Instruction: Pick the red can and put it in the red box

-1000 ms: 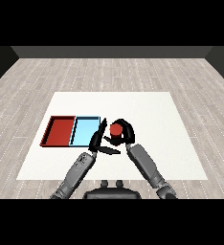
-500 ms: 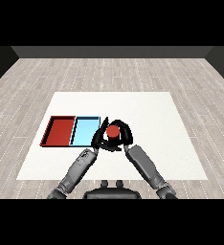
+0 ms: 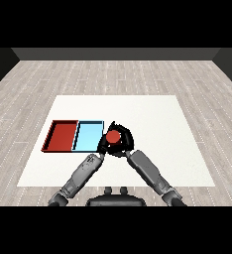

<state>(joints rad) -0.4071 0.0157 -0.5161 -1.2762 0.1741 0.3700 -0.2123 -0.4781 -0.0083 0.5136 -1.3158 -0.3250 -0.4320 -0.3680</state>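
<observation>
White table [image 3: 152, 119], red can [image 3: 113, 137] enclosed by curled right hand [image 3: 125, 141]

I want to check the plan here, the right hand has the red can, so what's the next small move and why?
Probably close the left hand round the red can to take it from the right hand. The right hand is curled round the can just beside the blue tray's right edge, and the red tray lies beyond it.
</observation>
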